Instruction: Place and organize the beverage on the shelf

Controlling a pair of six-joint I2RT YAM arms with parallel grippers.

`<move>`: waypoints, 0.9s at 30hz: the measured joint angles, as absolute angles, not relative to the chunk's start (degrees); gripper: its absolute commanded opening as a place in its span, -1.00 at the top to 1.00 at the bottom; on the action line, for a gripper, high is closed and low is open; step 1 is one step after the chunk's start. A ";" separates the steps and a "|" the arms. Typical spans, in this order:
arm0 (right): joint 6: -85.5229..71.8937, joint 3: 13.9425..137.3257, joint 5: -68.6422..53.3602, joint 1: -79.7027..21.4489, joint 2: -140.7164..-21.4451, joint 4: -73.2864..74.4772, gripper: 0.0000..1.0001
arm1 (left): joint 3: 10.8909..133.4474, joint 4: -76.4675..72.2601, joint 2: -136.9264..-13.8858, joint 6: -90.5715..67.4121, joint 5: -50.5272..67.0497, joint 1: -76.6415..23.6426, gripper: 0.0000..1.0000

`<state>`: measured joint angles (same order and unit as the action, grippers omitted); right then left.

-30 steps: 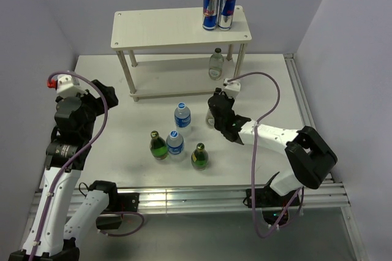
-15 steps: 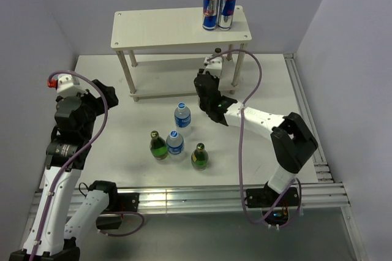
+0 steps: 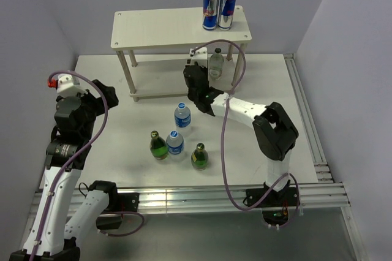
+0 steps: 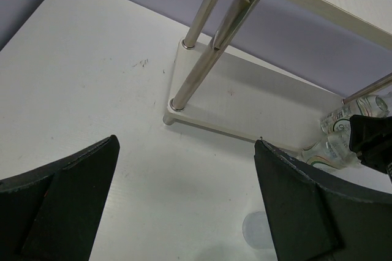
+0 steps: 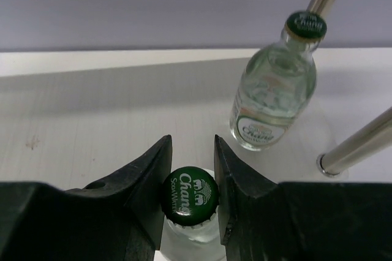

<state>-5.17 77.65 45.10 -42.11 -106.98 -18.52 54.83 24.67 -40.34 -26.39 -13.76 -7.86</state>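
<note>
Right gripper (image 5: 191, 144) is pinched narrow on the green cap of a clear bottle (image 5: 190, 198). A neck grip from the front keeps the fingers under the top board while the arm reaches into the shelf (image 3: 165, 28). The bottle sits at the front edge of the lower board (image 5: 92, 108); can't tell from these views whether its base is down yet. Its twin bottle (image 5: 274, 89) stands upright further in, near the right-hand leg (image 5: 343, 154), so the held one looks meant to go just beside it, like with like. Probably needs a short push inward before release, and a knock on the twin is the risk. Left gripper (image 4: 187, 144) is spread wide with nothing in it, parked on the left well clear of the shelf, likely to stay out of the right arm's way. Two cans (image 3: 218, 8) take the right end of the top board, and the rest of that board is bare. On the table (image 3: 110, 77), in front of the shelf, two blue-capped bottles (image 3: 182, 116) (image 3: 175, 143) and two green bottles (image 3: 158, 145) (image 3: 198, 156) stand upright in a loose cluster within either arm's reach, so four remain to be shelved. The table is matt white with light scuffs, framed by aluminium rails (image 3: 202, 196) on the near and right edges. The walls (image 3: 61, 3) are plain pale lilac on three sides.
</note>
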 measured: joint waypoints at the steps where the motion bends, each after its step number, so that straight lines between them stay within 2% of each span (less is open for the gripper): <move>1: -4.56 78.50 45.34 -42.11 -107.42 -18.79 1.00 | 54.83 24.67 -40.34 -26.39 -13.76 -7.79 -0.99; 14: 0.34 86.02 47.46 -41.15 -114.26 -27.05 1.00 | 54.83 24.67 -40.32 -26.39 -13.34 -7.25 -0.99; 27: 3.46 87.31 49.23 -38.65 -119.11 -37.06 1.00 | 54.83 24.67 -39.94 -26.39 -13.15 -7.14 -0.99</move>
<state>3.46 87.31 49.23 -38.65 -119.11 -37.06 54.83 24.67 -39.94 -26.39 -13.15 -7.14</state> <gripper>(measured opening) 0.390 0.994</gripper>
